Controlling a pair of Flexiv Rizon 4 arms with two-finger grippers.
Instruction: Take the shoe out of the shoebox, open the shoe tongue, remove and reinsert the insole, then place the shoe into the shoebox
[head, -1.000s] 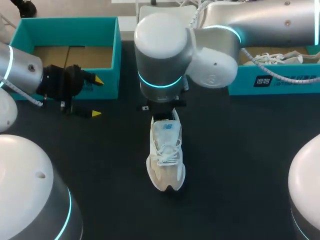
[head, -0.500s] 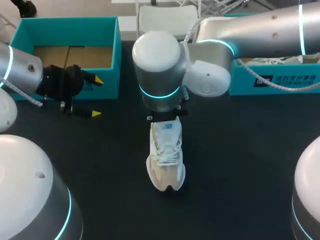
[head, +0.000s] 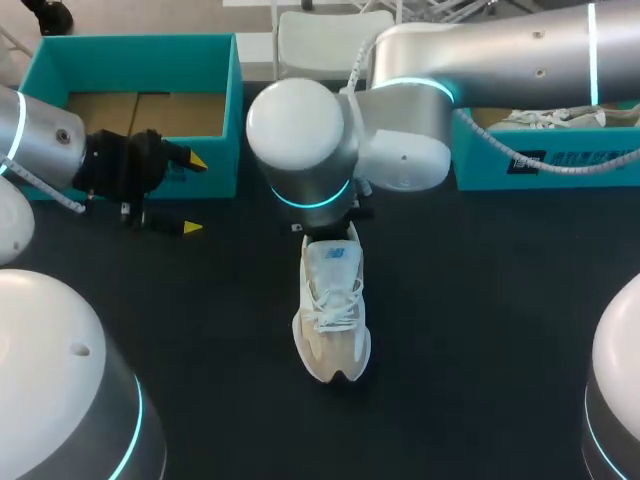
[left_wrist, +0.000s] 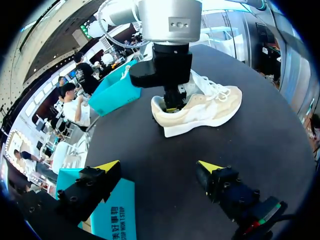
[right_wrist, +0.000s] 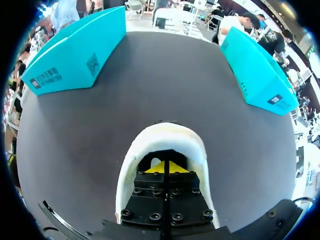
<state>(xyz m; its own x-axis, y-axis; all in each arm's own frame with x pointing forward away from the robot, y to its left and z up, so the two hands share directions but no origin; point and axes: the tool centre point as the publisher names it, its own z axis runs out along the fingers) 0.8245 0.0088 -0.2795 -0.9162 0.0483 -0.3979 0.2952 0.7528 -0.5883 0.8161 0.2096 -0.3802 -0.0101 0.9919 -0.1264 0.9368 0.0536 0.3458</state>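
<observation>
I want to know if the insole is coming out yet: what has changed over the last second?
The right arm has swung its wrist leftward above the heel of the shoe. The right gripper is down in the shoe's opening with its fingers together. No insole shows outside the shoe. The shoe has not shifted on the table, and the left gripper has stayed open beside the empty shoebox.

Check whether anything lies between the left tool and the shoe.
Nothing visible lies on the bare table between the left tool and the shoe. Only the right tool is at the shoe, its tips down inside the heel opening.
</observation>
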